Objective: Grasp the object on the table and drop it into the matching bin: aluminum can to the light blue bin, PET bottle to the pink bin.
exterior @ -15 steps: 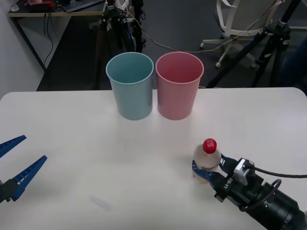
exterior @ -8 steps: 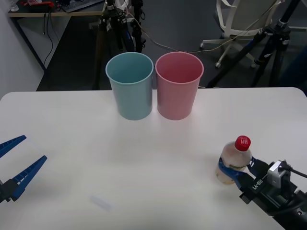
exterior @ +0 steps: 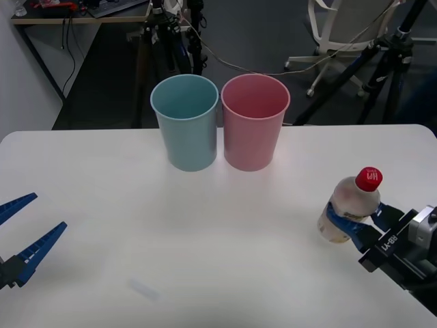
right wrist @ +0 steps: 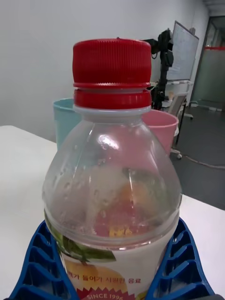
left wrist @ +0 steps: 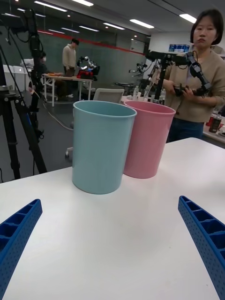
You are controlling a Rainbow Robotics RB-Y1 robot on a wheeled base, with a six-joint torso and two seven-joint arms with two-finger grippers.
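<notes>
1. Gripping the PET bottle (exterior: 351, 203) around its lower body, right pincer (exterior: 355, 227) clamped on it, bottle upright, at the table's (exterior: 205, 232) right side.
2. Light blue bin (exterior: 186, 121) and pink bin (exterior: 254, 121) stand side by side at the far edge.
3. Left pincer (exterior: 19, 236) spread wide, holding nothing, near left edge.

Front overhead; wrists low; all share pink bin (exterior: 255, 123).

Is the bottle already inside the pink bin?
No, the PET bottle is clamped in the right gripper out at the table's right side, well apart from the pink bin.
</notes>
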